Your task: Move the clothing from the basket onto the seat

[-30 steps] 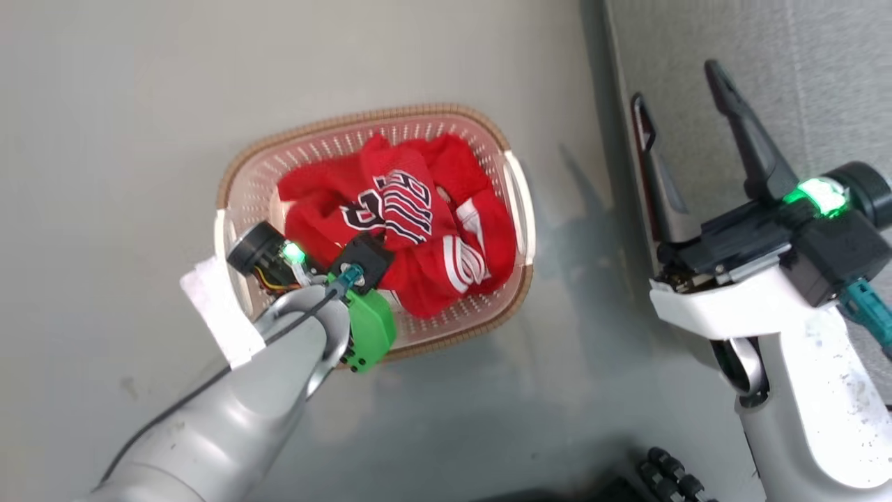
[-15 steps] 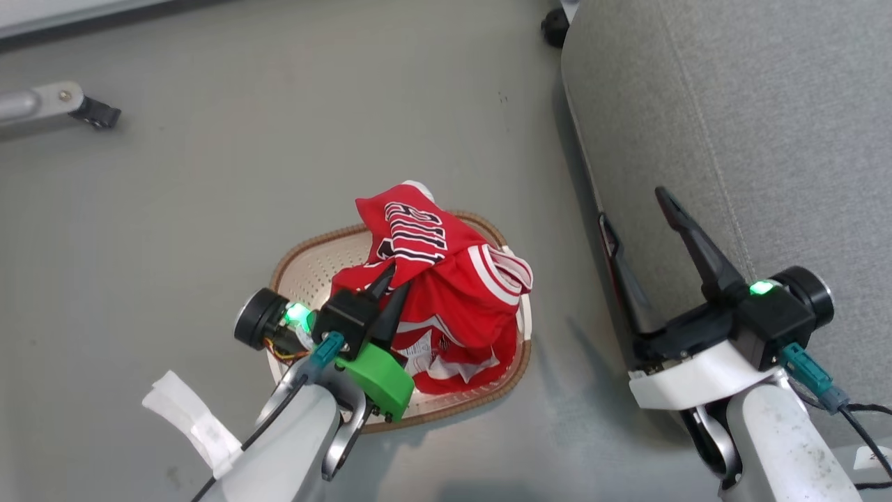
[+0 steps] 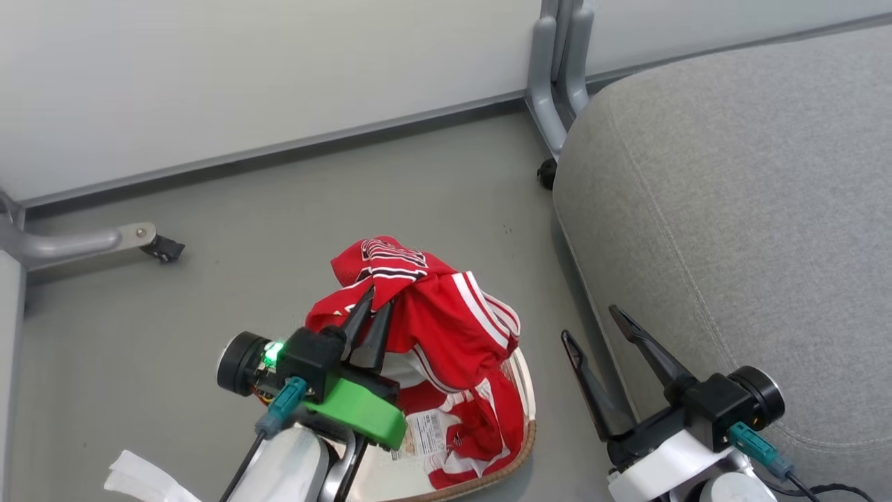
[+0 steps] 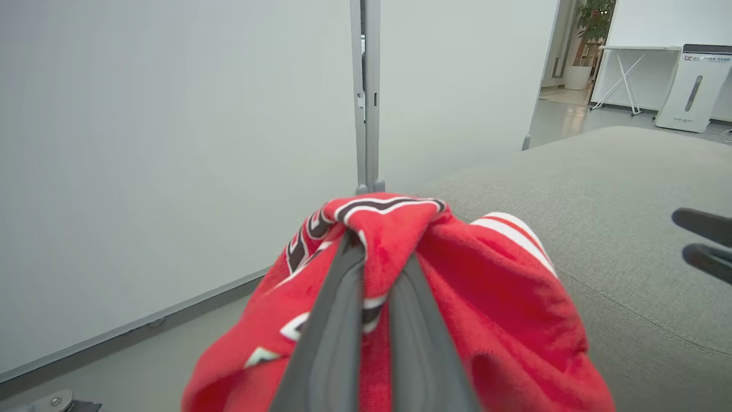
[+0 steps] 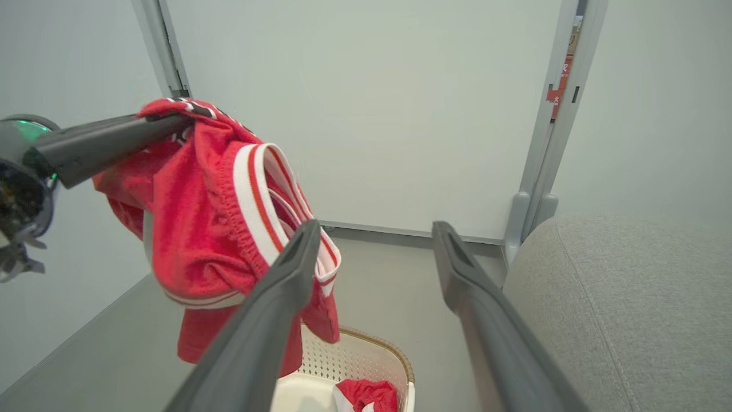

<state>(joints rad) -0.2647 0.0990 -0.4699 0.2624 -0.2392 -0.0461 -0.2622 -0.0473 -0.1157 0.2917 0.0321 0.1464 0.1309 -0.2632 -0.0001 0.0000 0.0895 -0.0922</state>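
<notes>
Left gripper [image 3: 376, 301] is pinched shut on a fold of the red clothing [image 3: 453, 328] and holds it up in the air above the basket [image 3: 521, 446], with the cloth hanging down in a bunch. Over by the edge of the seat [image 3: 732, 209], the right gripper [image 3: 589, 324] is spread wide with nothing in it. So the job is only partly done: one piece is up out of the basket but not yet on the seat, and no cloth lies on the part of the seat that shows. More red cloth [image 5: 366, 396] sits in the bottom of the basket. It looks like a second piece, but it may be joined to the hanging one, because the view there is small. The seat is big and lies to the right of the basket, and the hanging cloth must go up over its round edge. Just a strip of floor [image 3: 279, 230] lies between them. A grey post [image 3: 550, 104] and a pale wall [image 3: 244, 84] stand behind, well apart from the cloth.
</notes>
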